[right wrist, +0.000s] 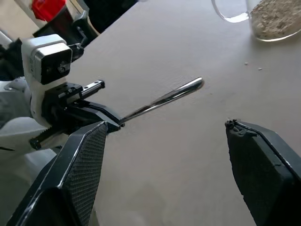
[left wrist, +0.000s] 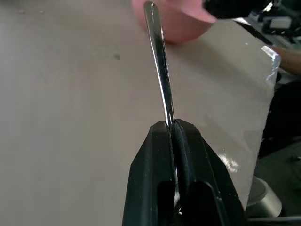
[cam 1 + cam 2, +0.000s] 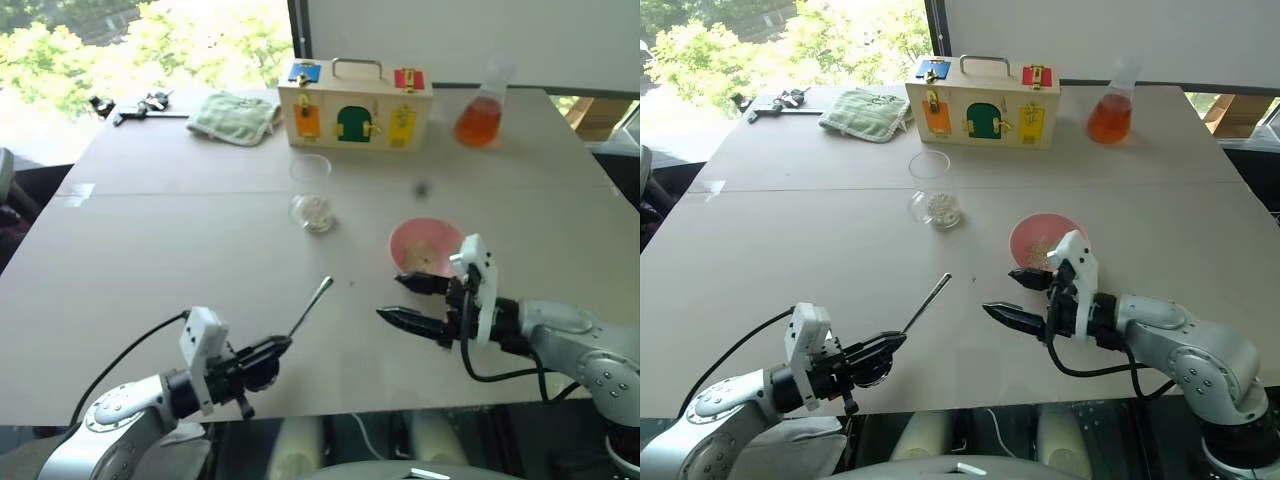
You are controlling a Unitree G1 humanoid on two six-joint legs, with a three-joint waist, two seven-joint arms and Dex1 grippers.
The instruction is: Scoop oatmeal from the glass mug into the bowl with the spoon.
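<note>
My left gripper [image 3: 270,350] hovers near the table's front edge, shut on the silver spoon [image 3: 312,305]. The spoon's slim handle [image 2: 160,61] sticks out forward past the fingertips, slanting up and to the right. My right gripper [image 3: 392,298] stands open with nothing between its fingers, level and pointing left toward the spoon's free end [image 1: 195,85]. Just behind that gripper sits the pink bowl [image 3: 425,245] with a little oatmeal in it. The glass mug [image 3: 315,205] stands upright mid-table, with oatmeal [image 3: 318,213] at its bottom.
Along the far side of the table stand a wooden box with coloured latches [image 3: 355,105], a flask of orange liquid [image 3: 480,115], a folded green cloth [image 3: 235,118] and dark tools [image 3: 140,105]. The table's front edge [image 3: 330,408] runs just under both grippers.
</note>
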